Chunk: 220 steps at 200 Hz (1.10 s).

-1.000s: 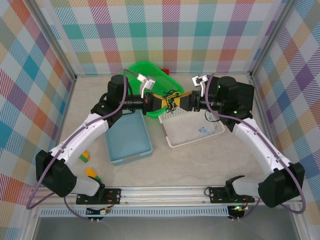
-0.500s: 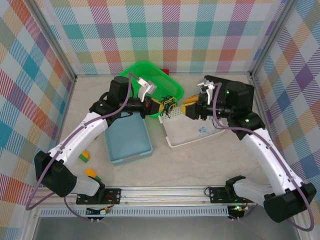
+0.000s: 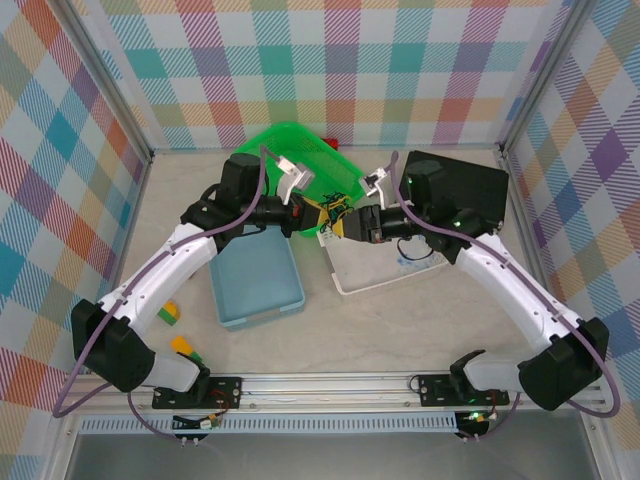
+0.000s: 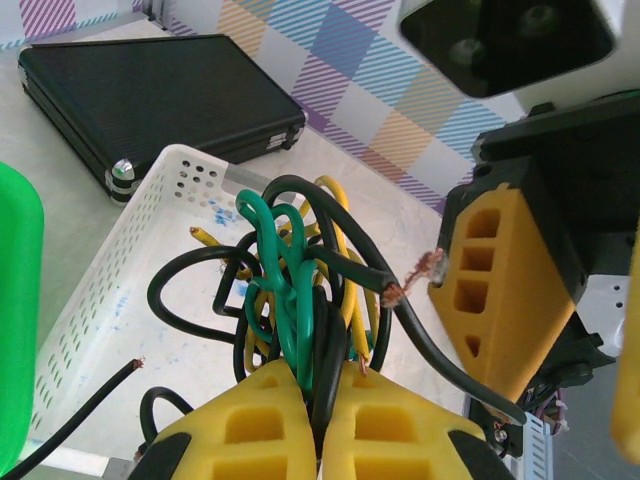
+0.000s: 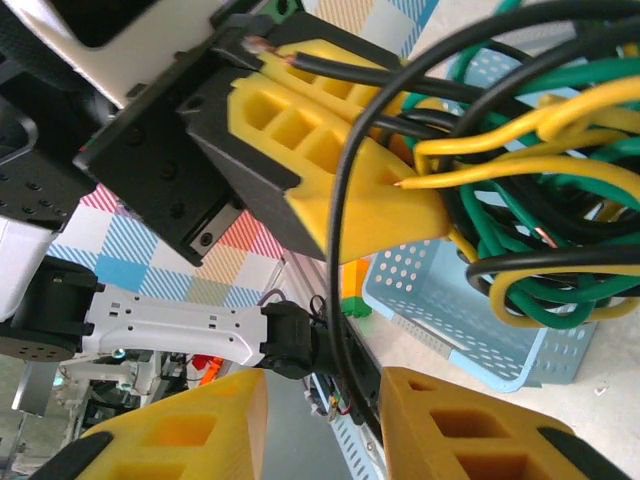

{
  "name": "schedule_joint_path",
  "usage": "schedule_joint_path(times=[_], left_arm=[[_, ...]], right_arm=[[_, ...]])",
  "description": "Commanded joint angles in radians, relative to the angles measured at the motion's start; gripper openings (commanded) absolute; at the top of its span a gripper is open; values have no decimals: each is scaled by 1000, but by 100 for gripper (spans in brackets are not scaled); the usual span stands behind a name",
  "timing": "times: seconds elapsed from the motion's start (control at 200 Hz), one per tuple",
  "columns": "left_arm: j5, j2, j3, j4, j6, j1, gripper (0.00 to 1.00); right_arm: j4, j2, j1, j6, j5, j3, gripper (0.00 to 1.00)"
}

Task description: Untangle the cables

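The step in hand is the first pull-apart: the knot (image 4: 300, 270) of black, yellow and green wires is still one clump, held in the air between the two arms. In the top view it hangs a little past table centre toward 12 o'clock, over the corner of the white tray (image 4: 110, 270) nearest the green basket (image 3: 300, 145), which lies at its 11 o'clock. The left gripper (image 4: 320, 385) comes in from the knot's 9 o'clock and is clamped tight on it, with green, black and yellow strands pinched between its pads. The right gripper (image 5: 325, 390) faces it from 3 o'clock; its jaws stand apart with a gap between them, and a black strand (image 5: 336, 260) runs down through that gap without being pinched as far as can be seen. Next, I judge, the right jaws must grip that strand alone, then draw it toward 3 o'clock while the left holds firm. The pull should be slow, because the strand loops through the others and a hard tug could tighten the knot or drag it out of the left grip.
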Motion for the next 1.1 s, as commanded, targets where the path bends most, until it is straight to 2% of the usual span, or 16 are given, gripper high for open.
schedule_joint_path(times=[0.0, 0.13, 0.21, 0.24, 0.34, 0.565, 0.765, 0.995, 1.095], left_arm=[[2, -1, 31, 17, 15, -11, 0], [0, -5, 28, 15, 14, -11, 0], [-1, -4, 25, 17, 15, -11, 0], [-1, -4, 23, 16, 14, -11, 0], [-6, -3, 20, 10, 19, -10, 0], [11, -7, 15, -123, 154, -11, 0], [84, -57, -14, -185, 282, -12, 0], [143, -134, -46, -127, 305, -11, 0], [158, -137, -44, -111, 297, -11, 0]], right_arm=[[-22, 12, 12, 37, -25, 30, 35], [-11, 15, 15, 35, -19, 26, 35], [6, 21, 18, 42, -30, 26, 31], [12, 23, 18, 44, -35, 26, 26], [44, 17, 19, 43, -41, 29, 0], [114, -38, -38, 35, 27, 86, 0], [130, -45, -105, 69, 304, 124, 0], [-43, -27, -159, 74, 541, 74, 0], [-135, -35, -170, 43, 597, 26, 0]])
